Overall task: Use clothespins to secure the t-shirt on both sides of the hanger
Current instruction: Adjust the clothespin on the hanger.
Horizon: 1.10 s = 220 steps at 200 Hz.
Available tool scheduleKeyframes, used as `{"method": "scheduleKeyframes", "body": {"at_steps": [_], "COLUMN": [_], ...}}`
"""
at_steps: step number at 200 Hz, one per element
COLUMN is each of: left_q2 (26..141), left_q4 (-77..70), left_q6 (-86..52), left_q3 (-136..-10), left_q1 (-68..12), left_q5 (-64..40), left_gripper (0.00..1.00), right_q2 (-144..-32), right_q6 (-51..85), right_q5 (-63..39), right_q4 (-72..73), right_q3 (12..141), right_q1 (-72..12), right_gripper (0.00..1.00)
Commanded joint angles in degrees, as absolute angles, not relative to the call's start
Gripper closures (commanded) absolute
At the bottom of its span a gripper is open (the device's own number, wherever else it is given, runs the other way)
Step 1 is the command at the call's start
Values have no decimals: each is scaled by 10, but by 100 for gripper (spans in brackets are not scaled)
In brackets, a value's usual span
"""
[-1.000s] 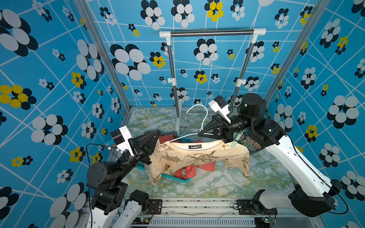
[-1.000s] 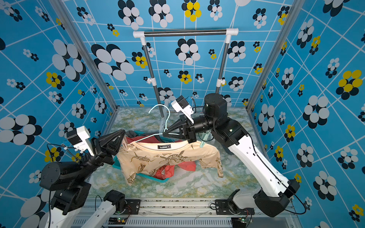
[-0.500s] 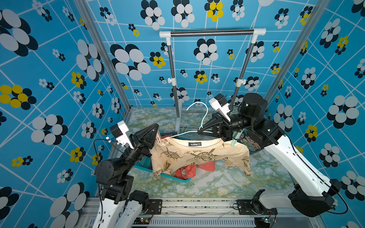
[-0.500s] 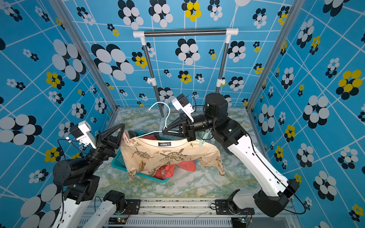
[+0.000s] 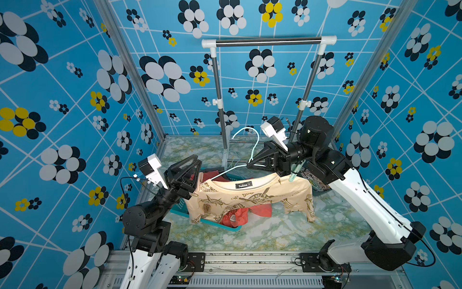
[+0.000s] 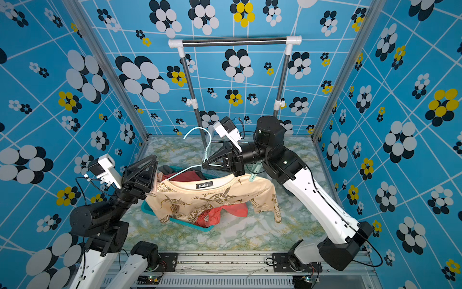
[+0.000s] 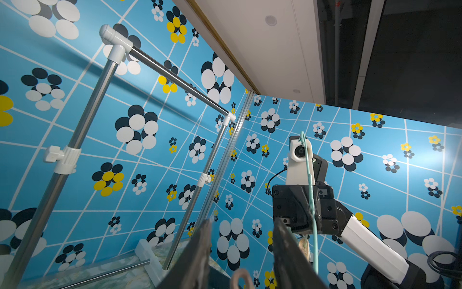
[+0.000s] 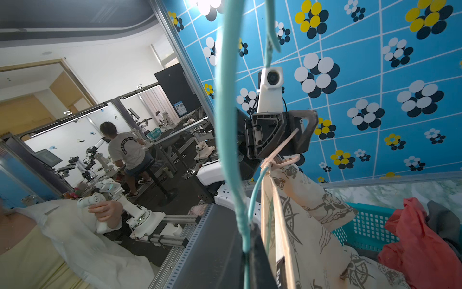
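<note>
The left gripper (image 7: 241, 224) is at the t-shirt's left shoulder with its fingers (image 7: 200, 250) spread apart. A beige clothespin (image 8: 281, 155) sits between them, clipped over the shoulder seam and the hanger's end; whether the fingers touch it I cannot tell. The beige printed t-shirt (image 5: 250, 197) hangs on the teal hanger (image 8: 228, 125), held above a teal basket (image 5: 226, 227) that contains a red garment (image 5: 236, 215). The shirt's hem droops over the basket rim. The right gripper (image 5: 249, 164) is closed on the hanger's neck, just below the hook, and carries it. Under that gripper's body, a mint green clothespin (image 5: 293, 175) stands at the shirt's right shoulder. A clothes rail (image 5: 268, 42) stands at the back.
</note>
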State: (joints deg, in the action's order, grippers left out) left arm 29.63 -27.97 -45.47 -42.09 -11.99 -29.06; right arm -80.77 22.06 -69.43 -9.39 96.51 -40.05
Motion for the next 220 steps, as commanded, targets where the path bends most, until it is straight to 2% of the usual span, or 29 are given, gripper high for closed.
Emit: {"method": "scheduleKeyframes", "body": {"at_steps": [1, 16, 40, 71, 117, 137, 191, 220], "left_q2": [283, 283, 296, 316, 312, 303, 290, 315], "left_q4": [-232, -179, -115, -120, -62, -19, 65, 132], "left_q6": [-423, -386, -326, -317, -290, -265, -230, -199], "left_q3": [-414, -442, -496, -528, -560, -572, -595, -637], "left_q1": [-118, -116, -113, -112, -111, -111, -111, -111], "left_q5": [-294, -279, -250, -262, -287, -283, -231, -160], "left_gripper": [30, 19, 16, 4, 0, 1, 1, 1], "right_q2": [-806, -803, -799, -803, -810, -819, -857, -870], "right_q6": [236, 223, 166, 152, 111, 88, 81, 74], "right_q5": [-729, -728, -712, -705, -687, -683, -675, -674], "right_q4": [-8, -27, -108, -137, -195, -228, -261, -277], "right_q3": [1001, 1005, 1019, 1019, 1037, 1056, 1102, 1109], "right_q1": [-407, -408, -407, -407, -405, -403, -395, -392], "right_gripper": [100, 100, 100, 100, 100, 100, 100, 100]}}
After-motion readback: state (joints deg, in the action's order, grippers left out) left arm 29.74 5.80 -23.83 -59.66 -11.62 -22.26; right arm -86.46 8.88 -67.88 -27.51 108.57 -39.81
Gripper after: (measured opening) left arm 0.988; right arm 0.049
